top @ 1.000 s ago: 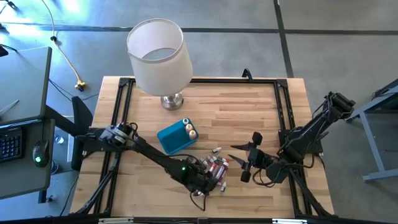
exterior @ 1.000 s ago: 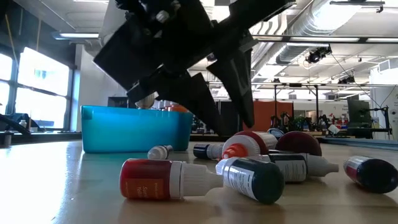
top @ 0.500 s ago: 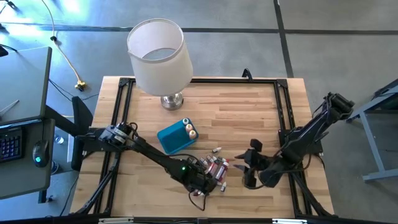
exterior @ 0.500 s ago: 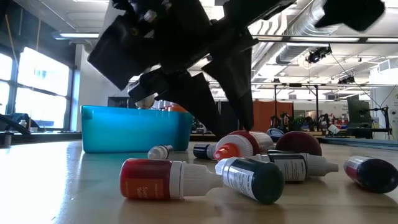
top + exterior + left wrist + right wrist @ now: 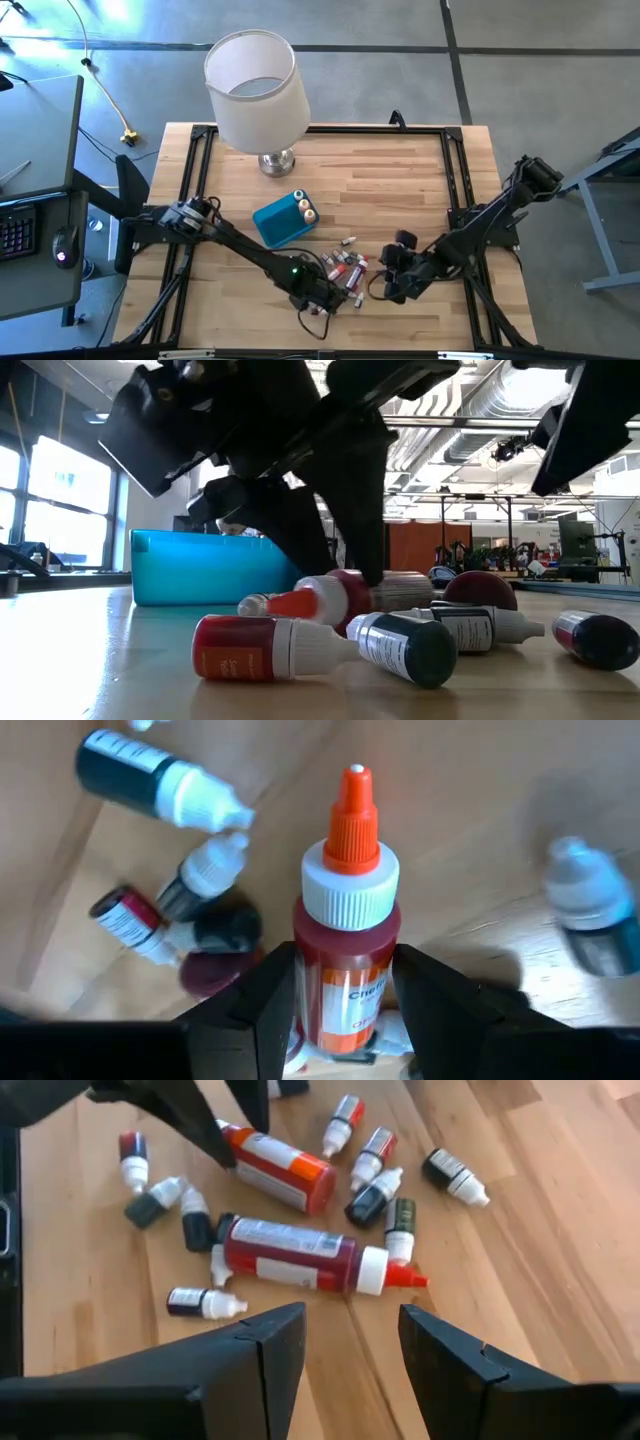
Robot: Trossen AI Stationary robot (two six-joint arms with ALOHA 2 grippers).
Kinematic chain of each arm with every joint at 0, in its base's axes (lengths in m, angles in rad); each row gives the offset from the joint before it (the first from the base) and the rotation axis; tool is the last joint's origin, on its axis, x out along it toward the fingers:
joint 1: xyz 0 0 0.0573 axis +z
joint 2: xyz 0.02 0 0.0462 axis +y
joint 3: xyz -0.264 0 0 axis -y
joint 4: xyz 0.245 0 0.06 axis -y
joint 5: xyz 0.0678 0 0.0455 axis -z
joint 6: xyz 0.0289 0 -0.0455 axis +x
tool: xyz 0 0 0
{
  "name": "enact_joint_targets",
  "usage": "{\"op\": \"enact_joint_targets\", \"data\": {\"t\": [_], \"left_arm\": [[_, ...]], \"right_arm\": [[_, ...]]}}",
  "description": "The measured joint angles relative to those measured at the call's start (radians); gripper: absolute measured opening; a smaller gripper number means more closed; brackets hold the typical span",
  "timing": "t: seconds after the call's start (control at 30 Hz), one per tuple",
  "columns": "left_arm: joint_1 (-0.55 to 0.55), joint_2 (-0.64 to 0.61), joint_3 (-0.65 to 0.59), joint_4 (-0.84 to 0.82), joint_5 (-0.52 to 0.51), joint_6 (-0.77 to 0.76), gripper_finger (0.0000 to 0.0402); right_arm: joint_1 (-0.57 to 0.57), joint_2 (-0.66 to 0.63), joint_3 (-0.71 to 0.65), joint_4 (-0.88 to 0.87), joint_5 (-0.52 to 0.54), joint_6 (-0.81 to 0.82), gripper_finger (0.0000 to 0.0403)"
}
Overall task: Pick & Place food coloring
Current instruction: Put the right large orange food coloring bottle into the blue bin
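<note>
Food coloring bottles [image 5: 345,270] are scattered in a cluster on the wooden table [image 5: 400,180]. One red bottle with an orange tip [image 5: 347,930] is pinched between the fingers of the left gripper [image 5: 345,1010], its nozzle pointing away from the wrist. Dark bottles [image 5: 160,780] lie on the wood just beyond those fingers. The right gripper [image 5: 345,1355] is held near the cluster with fingers spread, a large red bottle [image 5: 300,1255] lying ahead of it. Farther from the left gripper, a blue tray [image 5: 282,222] and a lamp [image 5: 255,90] are seen.

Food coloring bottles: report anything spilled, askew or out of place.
No spill shows. The small food coloring bottles lie tipped over in a loose heap on the wooden table, outside the blue tray. The left end effector grips one red bottle.
</note>
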Motion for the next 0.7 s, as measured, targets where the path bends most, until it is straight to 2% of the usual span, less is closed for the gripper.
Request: {"op": "enact_joint_targets", "data": {"t": [0.47,0.7], "left_arm": [[0.001,-0.003,0.001,-0.061,0.079,-0.013,0.0162],[0.000,0.009,-0.006,-0.059,0.125,-0.035,0.0189]], "right_arm": [[-0.014,0.000,0.000,0.001,0.000,-0.019,0.0156],[-0.014,0.000,0.000,0.001,0.001,-0.040,0.0156]]}}
